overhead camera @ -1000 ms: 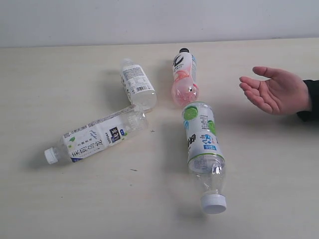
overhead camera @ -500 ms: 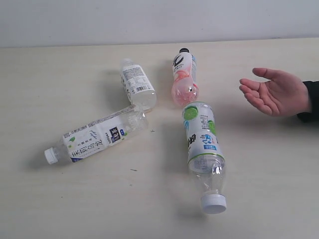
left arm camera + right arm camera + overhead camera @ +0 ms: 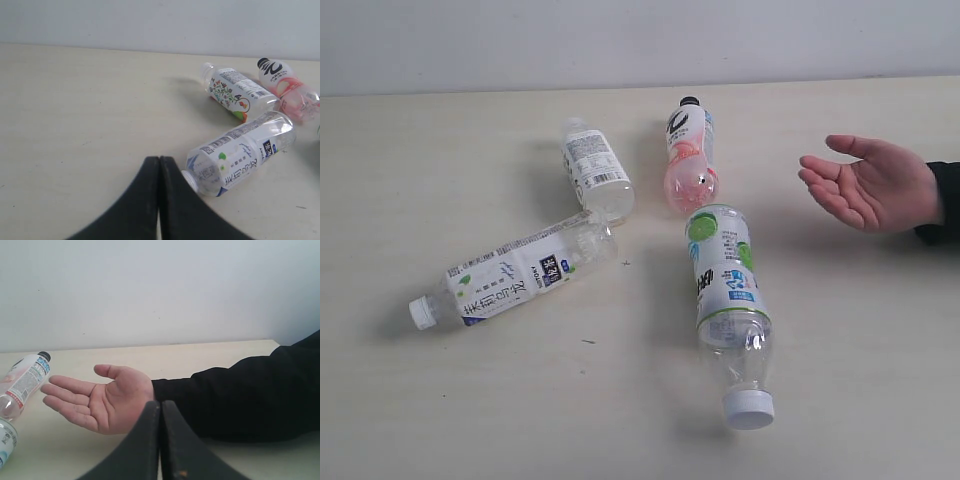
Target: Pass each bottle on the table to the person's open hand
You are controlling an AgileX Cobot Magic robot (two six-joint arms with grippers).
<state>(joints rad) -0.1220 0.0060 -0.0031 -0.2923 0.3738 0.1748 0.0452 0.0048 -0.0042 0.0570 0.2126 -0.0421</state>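
Note:
Four bottles lie on their sides on the beige table (image 3: 440, 420). A white-labelled bottle (image 3: 512, 272) lies at the left, a second white-labelled bottle (image 3: 596, 168) behind it, a pink black-capped bottle (image 3: 688, 155) at centre back, and a green-and-white bottle (image 3: 726, 300) in front. The person's open hand (image 3: 872, 182) rests palm up at the right. Neither gripper shows in the exterior view. In the left wrist view my left gripper (image 3: 159, 159) is shut and empty, just beside the cap of the white-labelled bottle (image 3: 240, 152). My right gripper (image 3: 160, 403) is shut and empty, in front of the hand (image 3: 102, 401).
A pale wall (image 3: 620, 40) runs behind the table's far edge. The person's dark sleeve (image 3: 250, 392) stretches across the table at the right. Bare tabletop lies at the left and along the front.
The person's hand has shifted very slightly. The bottles have not moved.

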